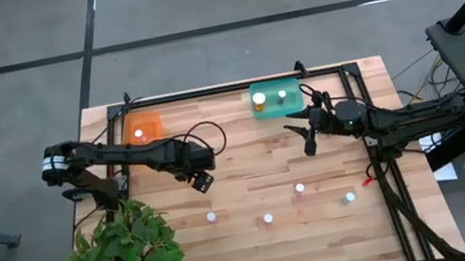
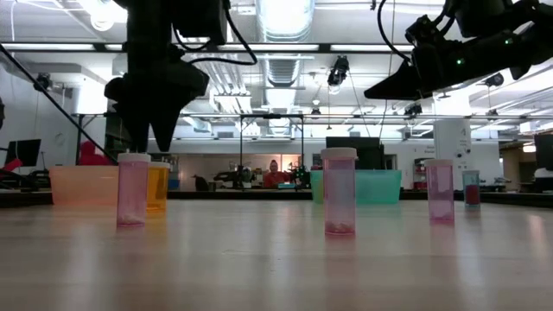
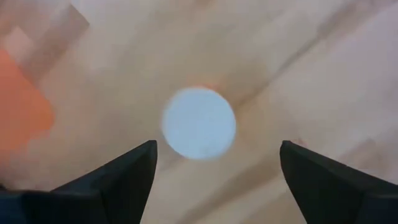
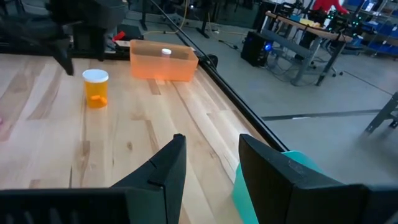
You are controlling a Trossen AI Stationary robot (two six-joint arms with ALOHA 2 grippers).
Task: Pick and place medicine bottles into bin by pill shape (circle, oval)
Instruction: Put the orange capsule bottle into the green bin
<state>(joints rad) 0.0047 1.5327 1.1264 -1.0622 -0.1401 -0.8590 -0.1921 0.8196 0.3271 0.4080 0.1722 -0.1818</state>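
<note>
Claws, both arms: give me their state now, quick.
Left claw: open, empty, hanging directly above a white-capped bottle.
Right claw: partly open, empty, by the green bin.

Overhead, table-level, two wrist cams.

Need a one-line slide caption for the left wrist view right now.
Open left gripper hovers directly above a white-capped medicine bottle standing on the wooden table.

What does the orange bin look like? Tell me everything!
The orange bin is a see-through, plastic-looking box with an open top. It sits flat at the table's back edge on the left arm's side, against the black frame rail. One white-capped medicine bottle stands inside. No end effector touches it.
</note>
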